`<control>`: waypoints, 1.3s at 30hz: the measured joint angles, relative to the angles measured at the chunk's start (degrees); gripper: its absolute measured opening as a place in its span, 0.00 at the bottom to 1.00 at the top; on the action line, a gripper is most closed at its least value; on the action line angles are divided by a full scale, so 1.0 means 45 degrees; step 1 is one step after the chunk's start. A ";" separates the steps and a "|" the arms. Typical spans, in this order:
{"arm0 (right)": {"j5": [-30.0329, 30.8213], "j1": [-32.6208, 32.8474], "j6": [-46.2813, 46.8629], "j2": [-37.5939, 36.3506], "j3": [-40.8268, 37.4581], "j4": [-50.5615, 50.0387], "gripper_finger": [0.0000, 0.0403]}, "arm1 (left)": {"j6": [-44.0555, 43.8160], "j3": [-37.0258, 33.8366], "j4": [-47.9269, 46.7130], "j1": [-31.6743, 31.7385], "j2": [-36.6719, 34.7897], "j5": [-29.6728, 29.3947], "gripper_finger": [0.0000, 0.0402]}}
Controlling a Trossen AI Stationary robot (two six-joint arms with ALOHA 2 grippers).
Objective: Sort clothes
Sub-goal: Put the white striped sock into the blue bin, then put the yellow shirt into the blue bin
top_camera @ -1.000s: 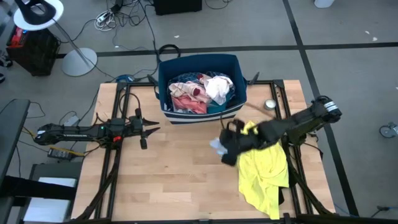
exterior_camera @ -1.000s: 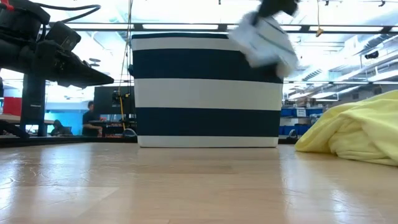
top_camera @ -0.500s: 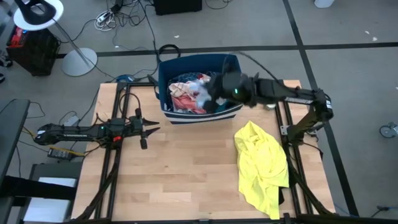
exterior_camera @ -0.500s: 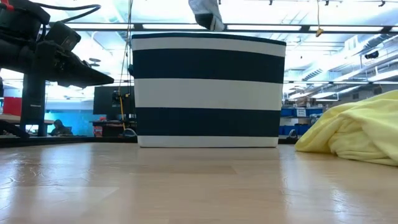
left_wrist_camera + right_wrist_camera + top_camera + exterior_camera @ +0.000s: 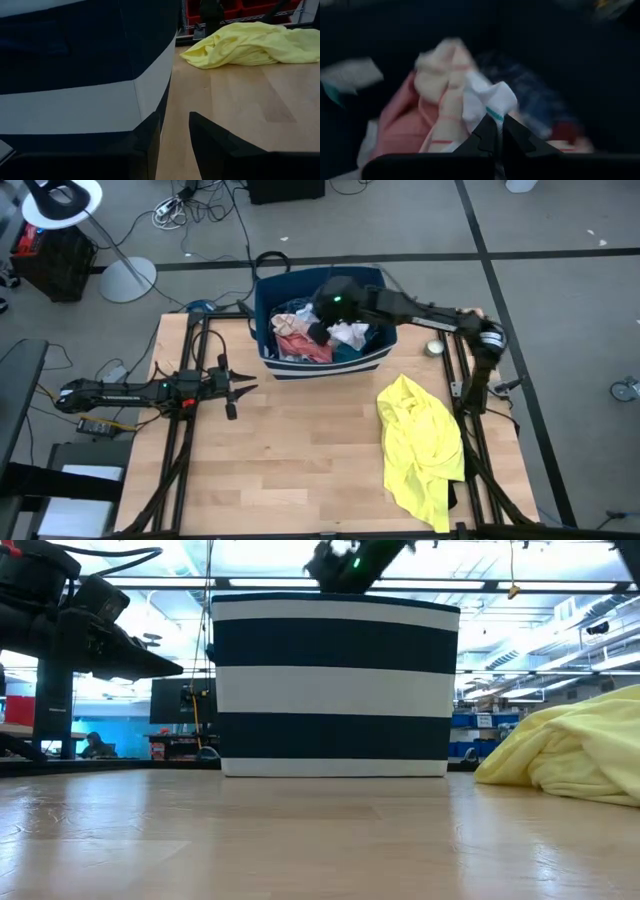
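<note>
My right gripper (image 5: 320,330) reaches from the table's right side over the navy-and-white striped bin (image 5: 268,358) at the far edge and is shut on a small white piece with a teal stripe (image 5: 492,104). Pink (image 5: 300,342), white (image 5: 350,334) and blue plaid pieces lie piled in the bin. In the low view my right gripper (image 5: 335,565) shows just above the bin's rim (image 5: 335,600). A yellow shirt (image 5: 420,445) lies spread on the table's right half. My left gripper (image 5: 238,387) waits at the table's left, open by a narrow gap and empty, pointing at the bin's wall (image 5: 75,75). My right gripper pinches the white piece between its two fingers at one end (image 5: 496,116), right at the fingertips. The fingers slant down into the bin from its right side. The piece's other end lies among the pink and white clothes (image 5: 445,115) in the bin.
A small silver round thing (image 5: 434,348) sits on the table right of the bin. A dark piece (image 5: 452,498) peeks out under the yellow shirt's near end. Bare wood lies between the two arms in front of the bin (image 5: 300,440).
My right gripper has carried the white piece from above the bare wood left of the yellow shirt's far end up and toward the far edge, over the bin's rim, then leftward and down into the bin. The piece, which hung clear below the fingers, now sits below the rim on the pile.
</note>
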 joint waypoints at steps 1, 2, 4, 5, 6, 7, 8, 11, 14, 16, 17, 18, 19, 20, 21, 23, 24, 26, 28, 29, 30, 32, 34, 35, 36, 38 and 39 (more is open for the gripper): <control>-0.0264 -0.0057 0.0007 0.0360 0.0000 -0.0005 0.03 | 0.0002 0.0000 0.0000 0.0003 0.0001 0.0000 0.27; -0.0523 -0.0121 0.0012 0.0701 0.0000 -0.0051 0.03 | -0.0001 0.0000 0.0000 0.0003 0.0003 0.0000 0.27; -0.0928 -0.0223 0.0218 0.1368 0.0000 -0.0078 0.03 | -0.0001 0.0000 0.0000 0.0005 -0.0002 0.0000 0.27; -0.1097 -0.0279 0.0468 0.1711 0.0000 -0.0068 0.03 | 0.0001 0.0000 0.0000 0.0004 0.0003 0.0000 0.27; -0.1238 -0.0358 0.0715 0.2027 0.0000 -0.0041 0.03 | 0.0000 0.0000 0.0000 0.0001 0.0003 0.0000 0.27; -0.1410 -0.0454 0.0962 0.2302 0.0000 -0.0045 0.03 | -0.0001 0.0000 0.0000 0.0000 0.0000 0.0000 0.27; -0.1545 -0.0521 0.1182 0.2584 0.0008 -0.0056 0.03 | -0.0001 0.0000 0.0000 0.0001 -0.0002 0.0000 0.27; -0.1653 -0.0717 0.1680 0.3159 0.0044 -0.0089 0.03 | -0.0001 0.0000 -0.0015 0.0003 -0.0002 0.0000 0.27; -0.2006 -0.0838 0.1853 0.3312 0.0058 -0.0142 0.04 | -0.0001 0.0000 -0.0068 0.0000 -0.0001 0.0000 0.27; -0.2258 -0.0875 0.1921 0.3262 0.0049 -0.0179 0.07 | -0.0001 0.0000 -0.0063 0.0002 -0.0001 0.0000 0.27; -0.2369 -0.0896 0.2024 0.3167 0.0023 -0.0246 0.09 | -0.0001 0.0000 -0.0064 0.0000 0.0003 0.0000 0.27; -0.2521 -0.0925 0.2099 0.3041 0.0009 -0.0360 0.11 | -0.0001 0.0000 -0.0068 0.0002 0.0000 0.0000 0.27; -0.2664 -0.0949 0.2109 0.2850 0.0000 -0.0451 0.13 | -0.0001 0.0000 -0.0065 0.0001 -0.0001 0.0000 0.27; -0.2726 -0.0963 0.2113 0.2630 -0.0012 -0.0539 0.16 | -0.0001 0.0000 -0.0063 0.0003 0.0001 0.0000 0.27; -0.2739 -0.0963 0.2113 0.2389 -0.0024 -0.0634 0.18 | -0.0001 0.0000 -0.0063 0.0005 0.0003 0.0000 0.27; -0.2787 -0.0957 0.2117 0.1878 -0.0030 -0.0732 0.23 | -0.0001 0.0000 -0.0063 0.0000 -0.0002 0.0000 0.27; -0.2791 -0.0953 0.2113 0.1596 -0.0034 -0.0821 0.26 | -0.0001 0.0000 -0.0063 0.0002 0.0000 0.0000 0.27; -0.2728 -0.0953 0.2065 0.0988 -0.0039 -0.1067 0.30 | -0.0001 0.0000 -0.0063 0.0000 0.0003 0.0000 0.27; -0.2597 -0.0953 0.1918 0.0338 -0.0039 -0.1451 0.34 | -0.0001 0.0000 -0.0063 0.0005 0.0003 0.0000 0.27; -0.2577 -0.0957 0.1847 0.0018 -0.0039 -0.1664 0.35 | -0.0001 0.0000 -0.0063 0.0000 0.0003 0.0000 0.27; -0.2576 -0.0974 0.1809 -0.0296 -0.0039 -0.1889 0.36 | -0.0001 0.0000 -0.0058 0.0001 0.0001 0.0000 0.27; -0.2552 -0.0982 0.1802 -0.0916 -0.0039 -0.2360 0.38 | -0.0001 0.0000 -0.0061 0.0000 0.0001 0.0000 0.27; -0.2529 -0.0982 0.1822 -0.1555 -0.0039 -0.2827 0.38 | -0.0001 0.0000 -0.0059 0.0002 0.0001 0.0000 0.27; -0.2450 -0.0982 0.1914 -0.1855 -0.0034 -0.3066 0.38 | -0.0004 0.0000 -0.0058 0.0000 -0.0002 0.0002 0.27; -0.2340 -0.0950 0.1994 -0.2166 -0.0034 -0.3369 0.38 | -0.0001 0.0000 -0.0058 0.0000 0.0003 0.0000 0.27; -0.1880 -0.0717 0.2111 -0.2707 -0.0034 -0.4098 0.37 | -0.0001 0.0000 -0.0058 0.0000 -0.0002 0.0004 0.27; -0.1646 -0.0569 0.2187 -0.2953 -0.0034 -0.4480 0.37 | -0.0003 0.0000 -0.0058 0.0000 0.0001 0.0002 0.27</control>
